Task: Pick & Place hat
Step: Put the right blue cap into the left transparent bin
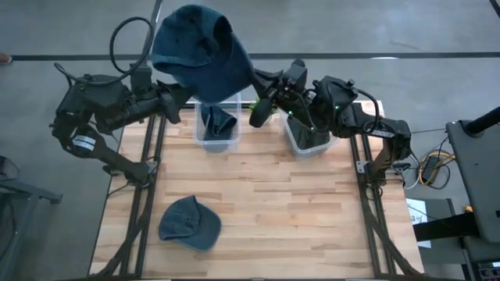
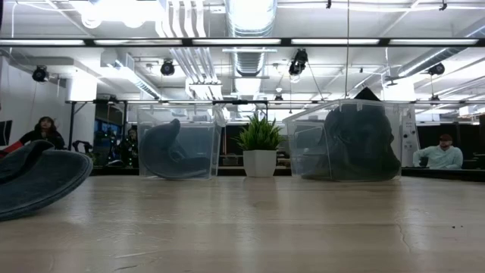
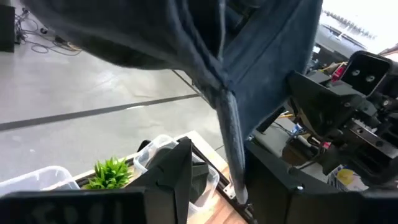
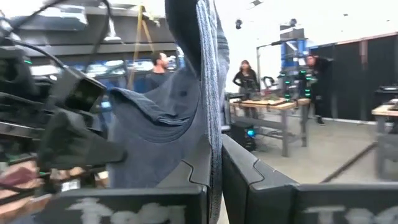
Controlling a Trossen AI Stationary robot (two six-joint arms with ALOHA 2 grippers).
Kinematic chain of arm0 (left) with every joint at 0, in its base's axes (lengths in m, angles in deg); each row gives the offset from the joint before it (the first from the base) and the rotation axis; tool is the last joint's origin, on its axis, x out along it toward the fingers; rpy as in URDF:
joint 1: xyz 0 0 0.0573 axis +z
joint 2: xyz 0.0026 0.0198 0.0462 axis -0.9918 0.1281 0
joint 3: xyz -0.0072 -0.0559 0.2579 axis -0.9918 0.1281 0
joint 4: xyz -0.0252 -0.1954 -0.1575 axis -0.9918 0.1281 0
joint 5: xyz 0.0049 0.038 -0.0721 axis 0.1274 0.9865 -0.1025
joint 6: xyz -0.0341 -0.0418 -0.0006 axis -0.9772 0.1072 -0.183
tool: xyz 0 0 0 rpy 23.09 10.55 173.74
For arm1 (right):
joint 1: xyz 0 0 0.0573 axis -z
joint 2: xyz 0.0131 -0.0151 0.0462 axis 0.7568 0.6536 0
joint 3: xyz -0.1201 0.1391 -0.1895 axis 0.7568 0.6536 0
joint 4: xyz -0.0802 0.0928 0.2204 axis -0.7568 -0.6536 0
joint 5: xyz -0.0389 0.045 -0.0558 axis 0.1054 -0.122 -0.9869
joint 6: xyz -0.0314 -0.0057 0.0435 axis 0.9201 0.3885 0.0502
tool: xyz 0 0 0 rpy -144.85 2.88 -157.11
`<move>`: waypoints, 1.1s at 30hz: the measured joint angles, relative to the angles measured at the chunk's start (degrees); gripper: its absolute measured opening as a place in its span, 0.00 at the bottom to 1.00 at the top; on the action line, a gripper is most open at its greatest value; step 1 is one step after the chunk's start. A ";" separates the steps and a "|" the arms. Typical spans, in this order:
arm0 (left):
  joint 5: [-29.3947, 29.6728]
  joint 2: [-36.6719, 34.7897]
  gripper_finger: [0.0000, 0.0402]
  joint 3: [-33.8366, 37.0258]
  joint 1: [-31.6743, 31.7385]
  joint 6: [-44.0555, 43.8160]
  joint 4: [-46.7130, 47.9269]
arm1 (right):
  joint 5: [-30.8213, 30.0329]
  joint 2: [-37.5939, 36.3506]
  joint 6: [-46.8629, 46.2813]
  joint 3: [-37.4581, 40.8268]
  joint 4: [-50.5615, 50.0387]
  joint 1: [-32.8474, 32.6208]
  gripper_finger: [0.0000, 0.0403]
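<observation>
A blue denim hat (image 1: 199, 47) hangs high above the table's far edge, between my two arms. My right gripper (image 4: 214, 158) comes at it from the right and is shut on it. My left gripper (image 3: 217, 152) reaches in from the left, its tips hidden under the hat in the high view. Its fingers stand open, and a narrow hanging strip of the hat (image 3: 231, 155) passes between them. A second blue hat (image 1: 190, 224) lies crown up on the table near the front left. My right gripper pinches a folded edge of the hat (image 4: 213, 124) between its two fingers, pointing roughly level from the table's right side. The cloth rises out of the fingers and the hat is clear of the table. Whether my left gripper touches the hat, I cannot tell.
Two clear bins (image 1: 217, 125) (image 1: 307, 139) stand at the far edge under the arms, each with dark cloth inside. A small potted plant (image 2: 259, 144) stands between them. Bare wood stretches across the middle and front right. People sit in the room beyond.
</observation>
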 joint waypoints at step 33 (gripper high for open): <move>-2.30 -2.21 0.01 0.00 0.02 9.01 -0.21 | 4.54 -1.58 -2.52 -0.90 -8.13 -0.40 0.31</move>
